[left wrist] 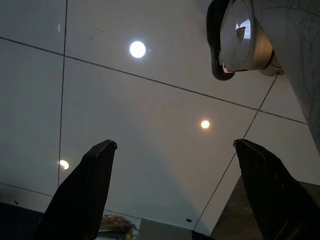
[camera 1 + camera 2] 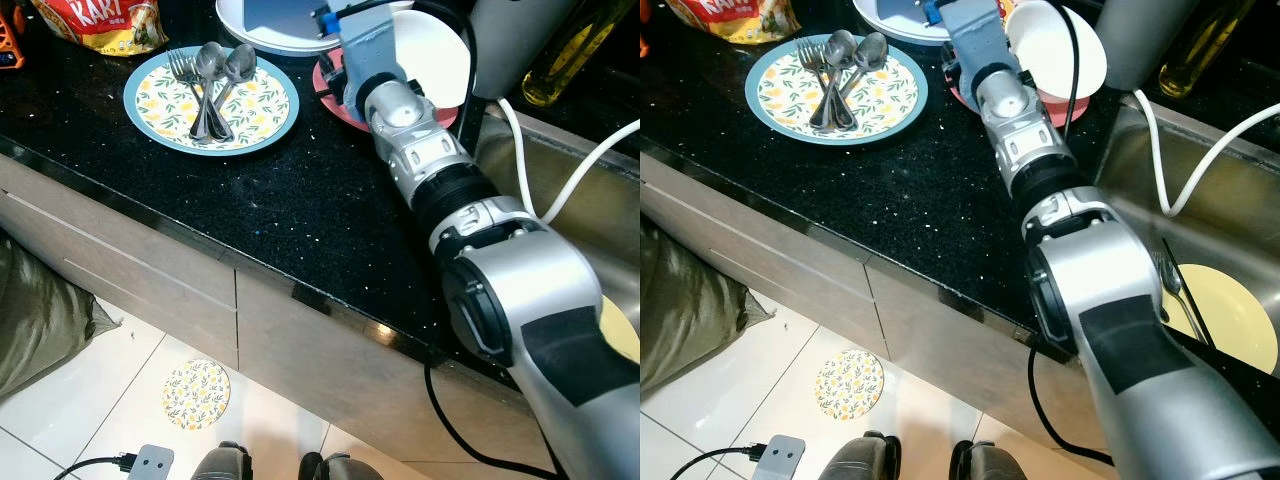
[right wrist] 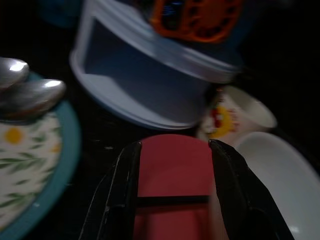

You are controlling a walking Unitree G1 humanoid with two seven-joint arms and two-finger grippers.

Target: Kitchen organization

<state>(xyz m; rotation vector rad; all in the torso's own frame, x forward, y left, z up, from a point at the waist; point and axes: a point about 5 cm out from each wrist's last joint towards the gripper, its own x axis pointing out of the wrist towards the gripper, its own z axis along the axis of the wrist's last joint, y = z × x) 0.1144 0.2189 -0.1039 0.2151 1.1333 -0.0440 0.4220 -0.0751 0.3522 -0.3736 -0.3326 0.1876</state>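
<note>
Red plate [image 3: 172, 165] lies flat on the black bench [image 2: 300, 200], directly under the right tool [image 3: 172, 150] & showing between its two fingers. Looks like thin plastic or melamine: prob. light, stiff, smooth, so slippery if pinched on the flat face. Best hold, I'd judge, is the rim edge nearest the tool, one finger under the lip, one on top. Flat-lying plate gives little gap underneath, so may need sliding toward the bench edge first. White bowl [image 2: 435, 55] sits on its far side w/ partial overlap; lifting the plate w/o clearing the bowl could tip it.

Right tool's fingers [image 3: 120, 185] stand apart, gripping nothing, hovering just above the red plate.

Just beyond the tool: white tub-like container [image 3: 145, 85] w/ something orange on top, & a small printed cup [image 3: 235, 115] beside the bowl. To the tool's left: teal-rimmed floral plate [image 2: 212, 100] carrying spoons & a fork [image 2: 210, 85], prob. ceramic, heavier, breakable. Snack bag [image 2: 105, 22] beyond that. To the tool's right: sink [image 2: 1240, 200] w/ a yellow plate [image 2: 1225, 315] in it, a white cord [image 2: 560, 190] draped over it, an oil bottle [image 2: 570, 50] behind.

Left tool [image 1: 175, 190] points down at the floor, fingers spread wide, holding nothing, idle.

On the floor below: a small floral coaster-like disc [image 2: 196, 394].
</note>
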